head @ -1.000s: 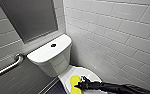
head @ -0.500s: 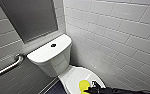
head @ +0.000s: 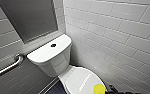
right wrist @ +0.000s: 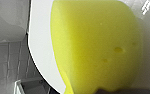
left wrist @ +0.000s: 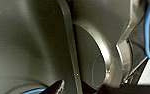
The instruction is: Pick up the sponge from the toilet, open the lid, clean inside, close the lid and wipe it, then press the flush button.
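The white toilet (head: pixel 56 65) stands in the corner with its lid (head: pixel 77 80) shut over the bowl. The round dark flush button (head: pixel 53 45) sits in the middle of the tank top. The yellow sponge (head: pixel 99 88) rests against the lid's front right part, and my right gripper (head: pixel 107 90) is shut on it, with the dark arm coming in from the lower right. In the right wrist view the sponge (right wrist: pixel 96 47) looms large over the white lid (right wrist: pixel 41 50). The left wrist view is taken up by dark parts of the robot.
A metal grab bar (head: pixel 8 66) runs along the tiled wall left of the tank. A tiled wall (head: pixel 116 37) stands close on the toilet's right. A dark panel (head: pixel 31 17) hangs above the tank. Dark floor (head: pixel 54 89) shows beside the bowl.
The right arm has drawn back toward the lower right, carrying the sponge across the lid toward its front right edge. The toilet and lid have not moved.
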`<state>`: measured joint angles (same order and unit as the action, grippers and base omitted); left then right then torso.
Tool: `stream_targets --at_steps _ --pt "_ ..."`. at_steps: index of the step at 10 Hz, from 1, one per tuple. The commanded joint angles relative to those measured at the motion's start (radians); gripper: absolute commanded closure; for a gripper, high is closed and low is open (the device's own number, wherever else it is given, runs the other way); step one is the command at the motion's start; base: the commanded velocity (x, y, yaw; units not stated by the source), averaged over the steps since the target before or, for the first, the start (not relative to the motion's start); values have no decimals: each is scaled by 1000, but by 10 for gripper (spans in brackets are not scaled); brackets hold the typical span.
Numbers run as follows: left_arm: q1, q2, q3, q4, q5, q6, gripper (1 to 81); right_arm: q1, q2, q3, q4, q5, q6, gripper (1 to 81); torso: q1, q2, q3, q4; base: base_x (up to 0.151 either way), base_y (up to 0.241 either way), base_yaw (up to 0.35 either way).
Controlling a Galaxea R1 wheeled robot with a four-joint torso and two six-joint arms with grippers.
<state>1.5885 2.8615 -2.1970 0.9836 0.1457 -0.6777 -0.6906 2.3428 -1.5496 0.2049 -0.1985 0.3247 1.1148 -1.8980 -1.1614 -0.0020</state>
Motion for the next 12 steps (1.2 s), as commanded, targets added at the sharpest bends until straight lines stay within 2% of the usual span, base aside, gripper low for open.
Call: stream_targets --at_steps 1,4,7,8,9,10,11,12 --pt "-32 -23 16 -8 29 -13 10 -60 -161 62 -13 -30 19 811 0 0 0 0 0 0 0" --pt "-41 -78 46 -23 10 -17 10 -252 -211 -38 -18 -27 19 811 0 0 0 0 0 0 0" --pt "-37 -158 51 -40 -181 -19 10 -447 -207 -134 -7 25 8 811 0 0 0 0 0 0 0" --pt "-37 -163 51 -40 -187 -19 10 -523 -207 -135 -9 77 5 811 0 0 0 0 0 0 0" --pt "-37 -163 51 -40 -187 -17 10 -592 -205 -131 -21 183 1 811 0 0 0 0 0 0 0" --pt "-35 -163 49 -39 -187 -17 10 -646 -193 -133 -44 222 -25 811 0 0 1 0 0 0 0" --pt "-37 -165 48 -39 -187 -17 10 -688 -172 -136 -73 223 -48 811 -64 100 1 0 0 0 0" --pt "-37 -163 46 -39 -186 -17 10 -738 -134 -159 -104 234 -56 811 -69 106 1 0 0 0 0"
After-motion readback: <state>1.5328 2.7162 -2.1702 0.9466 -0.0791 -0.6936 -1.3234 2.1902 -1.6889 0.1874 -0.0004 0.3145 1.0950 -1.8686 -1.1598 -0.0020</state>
